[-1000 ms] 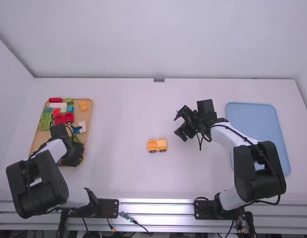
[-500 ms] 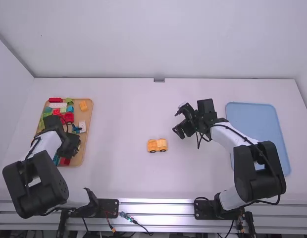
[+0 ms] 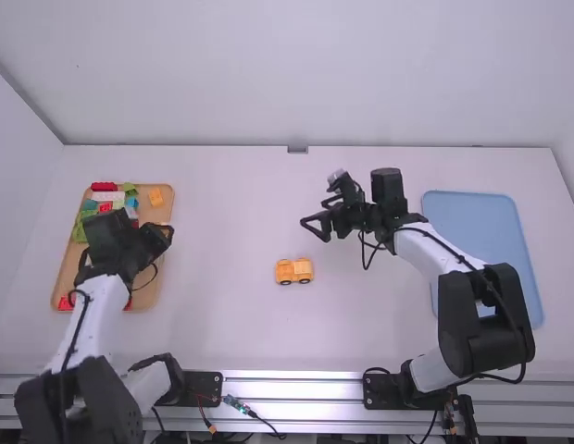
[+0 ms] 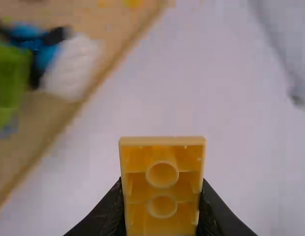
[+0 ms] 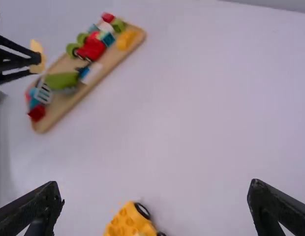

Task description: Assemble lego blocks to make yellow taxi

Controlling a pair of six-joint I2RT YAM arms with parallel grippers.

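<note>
Left claw point(image 3: 167, 235) | yellow block point(image 4: 162, 191) gripped, underside showing | tray point(image 4: 44, 118) beyond

You had no text, label, brand, number or sign that could be read in these views.

This looks like a robotics lab. Along the near edge of the white table point(image 3: 222, 213) runs a metal rail point(image 3: 292, 381) with a left arm point(image 3: 93, 310) and a right arm point(image 3: 440, 250) mounted at it, and exposed wires point(image 3: 259, 419); behind the table rises a plain back wall point(image 3: 296, 74).
</note>
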